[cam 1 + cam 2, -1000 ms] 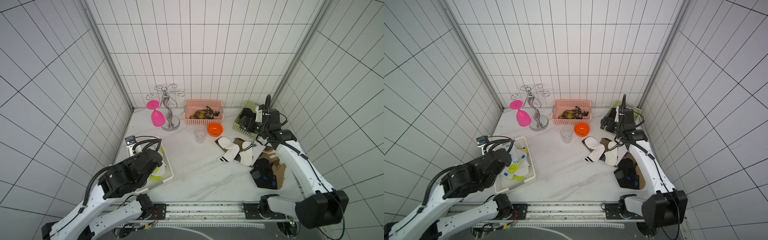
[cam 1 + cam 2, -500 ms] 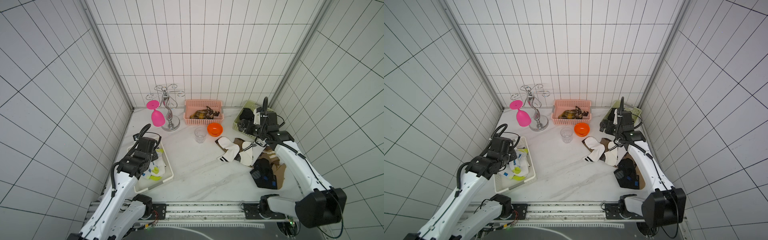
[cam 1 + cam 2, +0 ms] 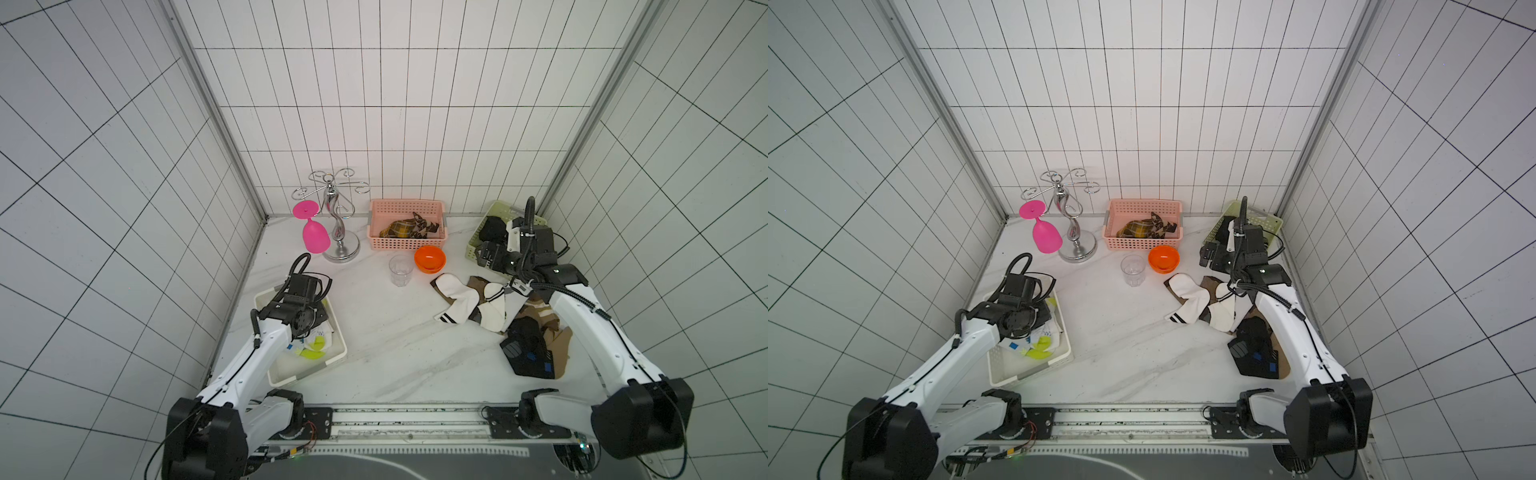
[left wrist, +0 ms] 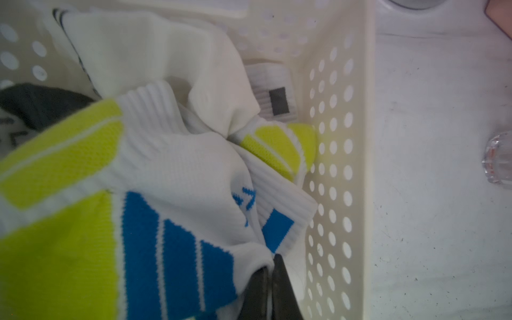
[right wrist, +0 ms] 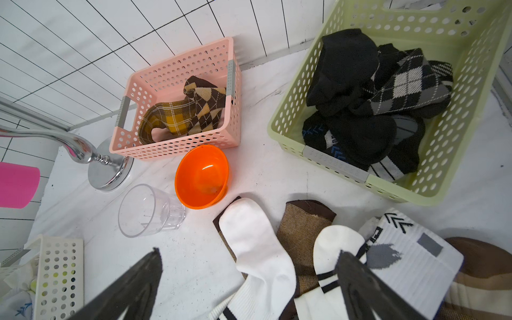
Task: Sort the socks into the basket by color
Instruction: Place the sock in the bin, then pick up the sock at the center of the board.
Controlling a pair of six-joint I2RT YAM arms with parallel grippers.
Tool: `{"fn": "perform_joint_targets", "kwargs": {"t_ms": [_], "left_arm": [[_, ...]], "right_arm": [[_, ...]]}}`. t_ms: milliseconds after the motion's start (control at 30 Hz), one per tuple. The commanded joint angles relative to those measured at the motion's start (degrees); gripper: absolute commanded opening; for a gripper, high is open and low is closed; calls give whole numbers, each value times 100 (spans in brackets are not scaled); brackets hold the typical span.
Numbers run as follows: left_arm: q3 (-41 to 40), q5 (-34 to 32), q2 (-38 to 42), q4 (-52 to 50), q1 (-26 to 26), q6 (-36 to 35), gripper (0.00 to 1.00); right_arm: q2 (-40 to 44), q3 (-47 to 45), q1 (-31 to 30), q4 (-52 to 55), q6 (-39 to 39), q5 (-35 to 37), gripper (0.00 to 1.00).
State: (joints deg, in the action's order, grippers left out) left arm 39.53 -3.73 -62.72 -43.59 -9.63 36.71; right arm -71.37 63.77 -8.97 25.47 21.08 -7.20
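Observation:
My left gripper (image 4: 270, 263) is down inside the white basket (image 3: 332, 361), shut on the edge of a white sock (image 4: 180, 171) with blue and neon-yellow marks; other white socks lie under it. In both top views the wrist hides the jaws. My right gripper (image 5: 249, 250) hangs open above the loose pile, where white socks (image 3: 457, 303), brown socks (image 3: 540, 311) and black socks (image 3: 528, 353) lie. Brown plaid socks (image 5: 180, 116) lie in the pink basket (image 5: 177, 149). Black socks (image 5: 360, 97) fill the green basket (image 5: 457, 171).
An orange bowl (image 3: 429, 258) and a clear glass (image 3: 401, 270) stand between the pink basket and the sock pile. A pink wine glass (image 3: 316, 235) hangs upside down on a chrome rack (image 3: 338, 232) at the back left. Tiled walls close in three sides.
My left arm has come down from high over the white basket into it, still holding the sock. The right gripper has drifted a little from the green basket toward the pile, still open.

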Motion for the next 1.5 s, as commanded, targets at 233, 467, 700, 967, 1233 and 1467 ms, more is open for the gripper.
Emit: {"fn": "perform_joint_targets", "kwargs": {"t_ms": [233,467,700,967,1233,1467], "left_arm": [[229,-58,873,-202,36,191,44],[643,-159,1308,-660,31,98,47],[1122,-99,1341,-971,21,-171,47],[1441,181,1291,-978,19,-506,46],[1476,384,1093,-331,-416,-516,45],[1554,319,691,400,-1247,-300,45]], "right_arm": [[97,-291,36,-16,-69,-22,99],[84,-273,36,-16,-60,-88,99],[-16,-250,22,121,-82,-241,100],[-198,-397,-17,301,-95,-394,98],[-745,-606,-25,432,-172,-642,71],[-1692,-475,-8,-16,-213,-101,58]]}}
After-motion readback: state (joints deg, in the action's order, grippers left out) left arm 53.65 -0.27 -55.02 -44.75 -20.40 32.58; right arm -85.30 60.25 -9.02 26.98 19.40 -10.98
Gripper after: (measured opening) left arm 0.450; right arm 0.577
